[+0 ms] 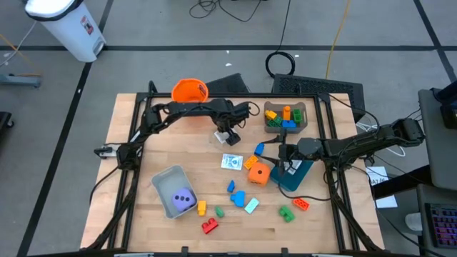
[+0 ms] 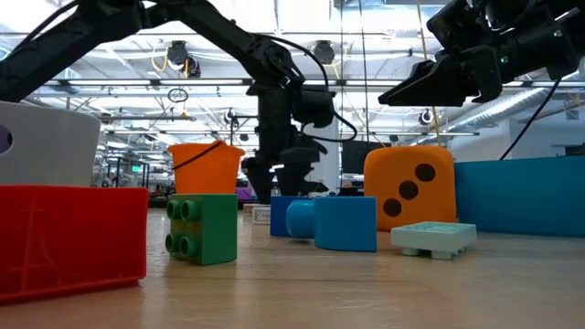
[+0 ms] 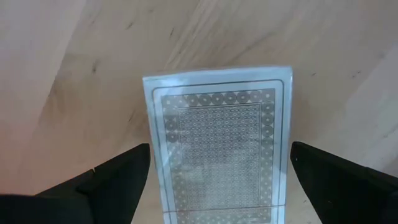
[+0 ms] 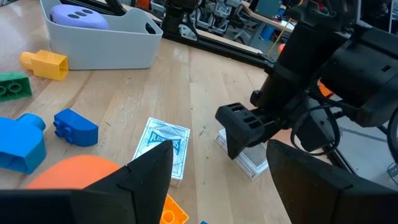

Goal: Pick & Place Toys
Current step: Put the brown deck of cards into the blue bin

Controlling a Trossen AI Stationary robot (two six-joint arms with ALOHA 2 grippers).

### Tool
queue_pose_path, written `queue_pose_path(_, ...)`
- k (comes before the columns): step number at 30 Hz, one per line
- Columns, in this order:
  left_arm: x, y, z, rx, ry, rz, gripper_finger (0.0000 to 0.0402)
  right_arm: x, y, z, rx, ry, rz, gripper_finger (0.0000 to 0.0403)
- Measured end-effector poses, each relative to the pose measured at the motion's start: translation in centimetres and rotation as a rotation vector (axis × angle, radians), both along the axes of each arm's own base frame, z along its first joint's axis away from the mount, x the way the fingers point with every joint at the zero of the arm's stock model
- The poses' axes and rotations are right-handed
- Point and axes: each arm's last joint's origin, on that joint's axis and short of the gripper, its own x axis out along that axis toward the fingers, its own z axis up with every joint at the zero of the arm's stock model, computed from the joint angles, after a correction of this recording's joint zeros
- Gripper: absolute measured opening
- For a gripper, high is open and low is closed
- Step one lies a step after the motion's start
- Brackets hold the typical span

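A white card point(image 3: 217, 143) with a patterned grey back lies flat on the wooden table point(image 1: 143, 143). My left gripper point(image 3: 221, 186) points down over it, open, one finger at each long edge; the high view shows this gripper point(image 1: 227, 134) at the far middle. A second card pack point(image 1: 231, 162) lies nearer, beside the orange dotted die point(image 1: 258, 174). The purple die point(image 1: 183, 199) sits in a grey bin point(image 1: 163, 182). My right gripper point(image 4: 217, 180) hangs open and nearly level above the table point(image 1: 278, 153), holding nothing. My left gripper comes at the card from above, its fingers point(image 3: 118, 180) close beside the card's two long edges point(image 3: 152, 149). Whether they touch the card I cannot tell. The card lies flat on the table.
Loose blocks lie near the front: blue point(image 1: 235, 193), yellow point(image 1: 202, 208), green point(image 1: 219, 212), red point(image 1: 210, 227). A teal bin point(image 1: 294, 177) stands under the right arm. A grey bin with blocks point(image 1: 284, 116) and an orange bucket point(image 1: 189, 91) are at the far edge.
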Motion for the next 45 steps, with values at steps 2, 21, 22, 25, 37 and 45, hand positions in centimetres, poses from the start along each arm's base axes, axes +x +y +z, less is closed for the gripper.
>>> queue_pose_path(2,0.0,-0.1,0.0,0.001,0.0,-0.006,0.0392,0.0,0.0,0.0,0.0,0.0,0.0,0.0254)
queue_pose_path(21,0.2,-0.2,0.0,0.037,0.0,-0.014,0.0392,0.0,0.0,0.0,-0.001,0.004,0.0,0.0254)
queue_pose_path(22,0.2,-0.2,0.0,0.036,0.0,-0.014,0.0392,0.0,0.0,0.0,-0.001,0.004,0.0,0.0254)
queue_pose_path(25,0.3,-0.2,-0.6,0.024,0.012,-0.016,0.0392,0.0,0.0,0.0,-0.001,0.004,0.0,0.0254)
queue_pose_path(37,0.3,-0.7,-1.2,-0.001,0.038,-0.053,0.039,0.0,0.0,0.0,-0.001,0.004,-0.001,0.0254)
queue_pose_path(45,0.5,-0.6,-1.0,-0.007,0.032,-0.112,0.0315,0.0,0.0,0.0,-0.004,0.004,0.0,0.0254)
